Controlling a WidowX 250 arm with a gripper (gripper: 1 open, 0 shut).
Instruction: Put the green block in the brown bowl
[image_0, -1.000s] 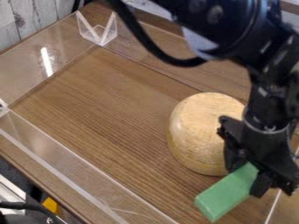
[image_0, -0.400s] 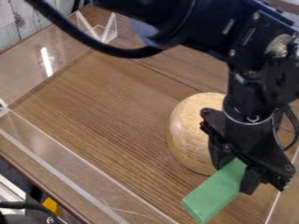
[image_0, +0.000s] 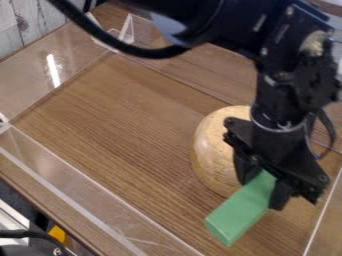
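Camera view showed the hand (image_0: 271, 185) clamped on the block (image_0: 243, 214), shifted left since a second earlier, with the bowl (image_0: 218, 148) just behind it.

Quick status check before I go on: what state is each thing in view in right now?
gripper: pointing down, jaws closed on one end of the green block
green block: held at its upper end, tilted, lower end near the table surface; contact with the table unclear
brown bowl: dome side up on the table, beside the block, partly hidden by the gripper
table: wooden, with clear walls around it
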